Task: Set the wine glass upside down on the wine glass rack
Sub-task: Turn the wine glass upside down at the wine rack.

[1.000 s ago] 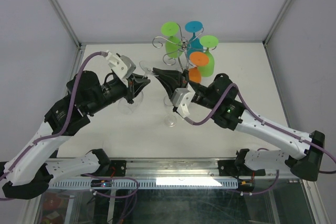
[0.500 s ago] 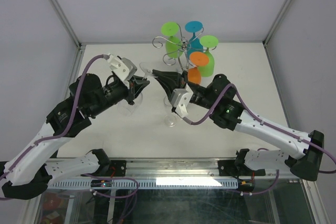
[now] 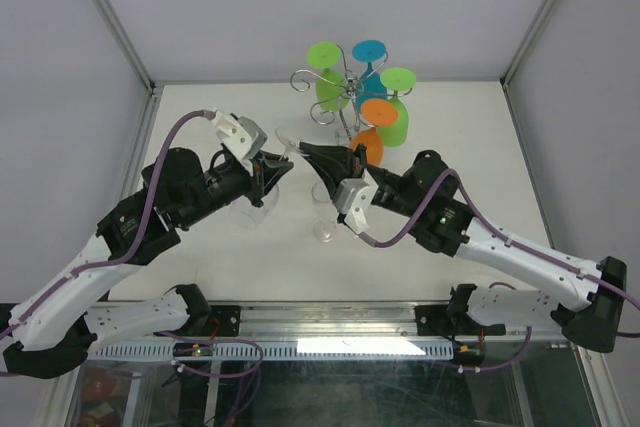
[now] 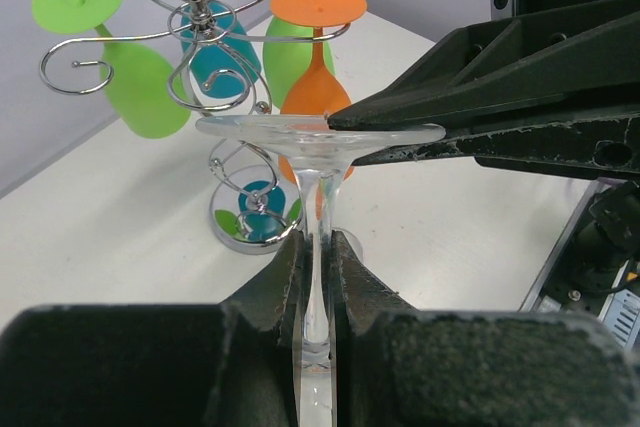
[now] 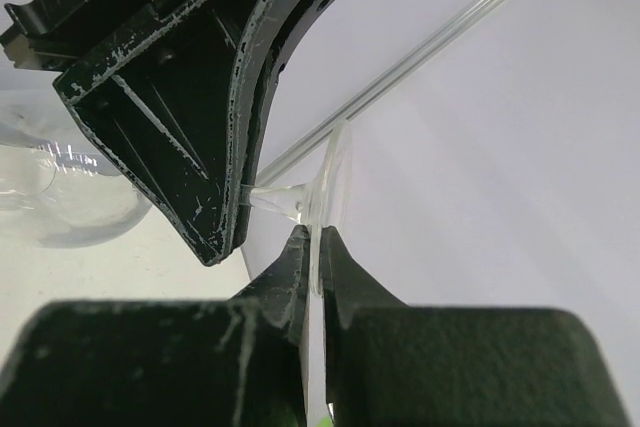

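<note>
Now, in the last second you had shifted both arms slightly toward the lower right of the overhead frame. Your left gripper (image 4: 320, 243) was clamped on the stem of the clear wine glass (image 4: 300, 131), and your right gripper (image 5: 312, 247) pinched its foot rim, so a handover looked likely. The glass hung mid-frame, its long axis slanting from bowl at lower left to foot toward the rack.

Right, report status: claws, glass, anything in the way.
Left claw shut on the clear wine glass stem. Right claw shut on its foot. Glass short of the rack. Orange glass hangs on the facing side.
</note>
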You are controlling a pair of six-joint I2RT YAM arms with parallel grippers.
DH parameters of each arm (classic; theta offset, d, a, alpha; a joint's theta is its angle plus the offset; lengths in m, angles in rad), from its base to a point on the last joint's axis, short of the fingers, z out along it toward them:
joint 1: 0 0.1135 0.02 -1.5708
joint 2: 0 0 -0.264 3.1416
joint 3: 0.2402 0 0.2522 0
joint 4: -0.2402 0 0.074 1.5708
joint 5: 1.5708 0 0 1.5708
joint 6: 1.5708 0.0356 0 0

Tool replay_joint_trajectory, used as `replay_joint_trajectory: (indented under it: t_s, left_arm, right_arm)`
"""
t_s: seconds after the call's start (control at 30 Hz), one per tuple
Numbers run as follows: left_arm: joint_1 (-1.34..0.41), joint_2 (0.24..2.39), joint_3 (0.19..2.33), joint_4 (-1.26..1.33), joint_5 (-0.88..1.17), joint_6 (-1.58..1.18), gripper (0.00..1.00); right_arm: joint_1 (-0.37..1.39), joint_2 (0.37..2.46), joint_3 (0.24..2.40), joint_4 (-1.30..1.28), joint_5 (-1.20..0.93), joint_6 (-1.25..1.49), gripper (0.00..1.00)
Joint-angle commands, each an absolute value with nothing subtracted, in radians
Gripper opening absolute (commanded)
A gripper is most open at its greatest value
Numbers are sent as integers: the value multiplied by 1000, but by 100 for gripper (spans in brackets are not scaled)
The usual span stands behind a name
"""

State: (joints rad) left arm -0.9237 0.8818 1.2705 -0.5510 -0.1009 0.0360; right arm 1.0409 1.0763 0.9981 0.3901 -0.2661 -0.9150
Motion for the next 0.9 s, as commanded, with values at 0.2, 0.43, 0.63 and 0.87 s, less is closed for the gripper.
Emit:
replay_joint_trajectory:
  t_s: [0.2, 0.43, 0.63, 0.87]
  left_arm:
    - [-886, 834, 1275, -474, -416, -32, 0]
    - [-887, 837, 1273, -472, -446, -43, 0]
    - [-886, 831, 1261, -448, -393, -22, 0]
    - [-885, 861, 1270, -470, -487, -15, 0]
  right_arm:
    - [1037, 952, 1000, 505, -240, -885, 0]
    - [1037, 950, 996, 496, -240, -885, 0]
    - [1037, 954, 996, 486, -240, -885, 0]
    - [1038, 939, 999, 458, -240, -885, 0]
